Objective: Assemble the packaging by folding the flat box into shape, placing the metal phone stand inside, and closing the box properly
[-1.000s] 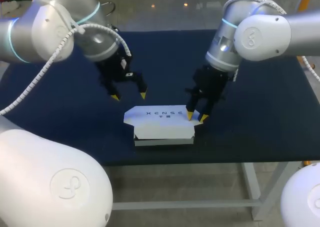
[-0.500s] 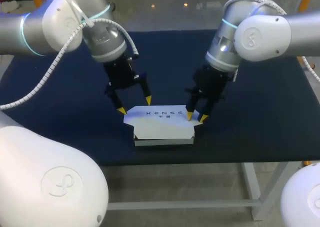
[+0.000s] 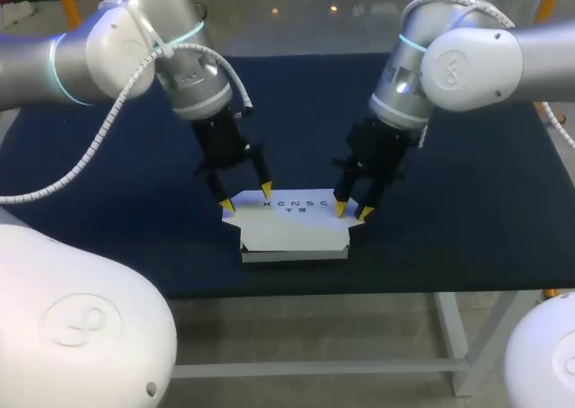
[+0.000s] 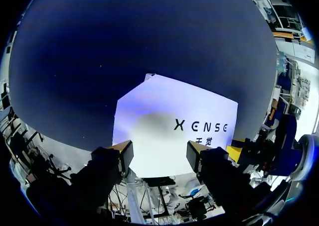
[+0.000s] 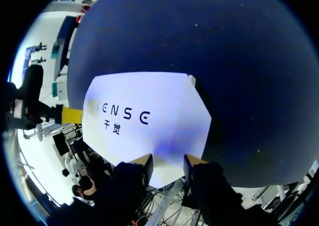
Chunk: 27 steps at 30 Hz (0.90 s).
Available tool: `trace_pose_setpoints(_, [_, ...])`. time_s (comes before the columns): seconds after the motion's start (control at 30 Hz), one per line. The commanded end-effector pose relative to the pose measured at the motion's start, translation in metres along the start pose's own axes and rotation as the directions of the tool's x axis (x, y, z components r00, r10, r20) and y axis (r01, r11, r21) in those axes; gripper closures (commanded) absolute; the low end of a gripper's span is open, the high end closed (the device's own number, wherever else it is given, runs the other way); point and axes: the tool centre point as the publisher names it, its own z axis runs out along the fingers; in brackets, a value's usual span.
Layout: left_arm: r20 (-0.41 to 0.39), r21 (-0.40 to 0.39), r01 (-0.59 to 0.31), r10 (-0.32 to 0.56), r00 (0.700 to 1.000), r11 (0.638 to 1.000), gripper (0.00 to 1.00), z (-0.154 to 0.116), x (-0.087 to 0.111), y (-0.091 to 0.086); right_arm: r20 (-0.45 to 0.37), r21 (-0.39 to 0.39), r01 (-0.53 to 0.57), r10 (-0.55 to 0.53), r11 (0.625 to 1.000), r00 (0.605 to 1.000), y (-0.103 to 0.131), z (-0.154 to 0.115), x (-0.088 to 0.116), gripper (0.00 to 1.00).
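A white box (image 3: 295, 231) with dark print on its lid stands near the table's front edge. The lid (image 4: 169, 129) lies flat over it. My left gripper (image 3: 247, 199) is open at the lid's left end, one yellow tip at the corner and one on the back edge. In the left wrist view the left gripper (image 4: 159, 156) straddles the lid's end. My right gripper (image 3: 353, 211) is part shut, the lid's right end between its fingers. The right wrist view shows the lid (image 5: 149, 116) narrowing in between the right gripper's (image 5: 167, 165) fingers. No phone stand shows in any view.
The box stands on a dark blue table mat (image 3: 467, 201), which runs wide to the left, right and back of it. Just before the box is the table's front edge (image 3: 377, 293).
My left arm has swung in from the back left and come down onto the lid's left end, its fingers drawing closer together. The right arm and the box have not moved.
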Motion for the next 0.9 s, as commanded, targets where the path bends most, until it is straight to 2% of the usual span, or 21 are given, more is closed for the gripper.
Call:
trace_pose_setpoints(0.03, [-0.006, 0.015, -0.013, 0.013, 1.000, 1.000, 0.25, 0.006, -0.004, 0.002, -0.002, 0.000, 0.000, 0.000, 1.000, 1.000, -0.001, 0.001, 0.000, 0.55])
trace_pose_setpoints(0.23, [-0.017, 0.016, -0.023, 0.023, 1.000, 1.000, 0.27, 0.011, -0.009, 0.003, -0.003, 0.002, -0.001, 0.001, 1.000, 1.000, -0.001, 0.002, 0.000, 0.55])
trace_pose_setpoints(0.3, [-0.021, 0.019, -0.031, 0.031, 0.999, 0.999, 0.36, 0.014, -0.010, 0.003, -0.004, 0.002, -0.002, 0.002, 1.000, 1.000, -0.002, 0.003, 0.000, 0.55])
trace_pose_setpoints(0.47, [-0.039, 0.047, -0.065, 0.066, 0.997, 0.997, 0.40, 0.020, -0.012, 0.005, -0.010, 0.004, -0.003, 0.003, 1.000, 1.000, -0.002, 0.006, 0.000, 0.55])
trace_pose_setpoints(0.57, [-0.041, 0.063, -0.079, 0.082, 0.996, 0.995, 0.40, 0.023, -0.014, 0.006, -0.014, 0.002, -0.004, 0.004, 1.000, 1.000, -0.002, 0.007, -0.001, 0.55])
trace_pose_setpoints(0.7, [-0.041, 0.076, -0.081, 0.084, 0.996, 0.994, 0.34, 0.026, -0.014, 0.007, -0.021, -0.003, -0.005, 0.005, 1.000, 1.000, -0.002, 0.008, -0.001, 0.55])
trace_pose_setpoints(0.9, [-0.043, 0.101, -0.091, 0.096, 0.995, 0.991, 0.34, 0.028, -0.017, 0.008, -0.029, -0.013, -0.006, 0.005, 1.000, 1.000, -0.003, 0.009, -0.002, 0.54])
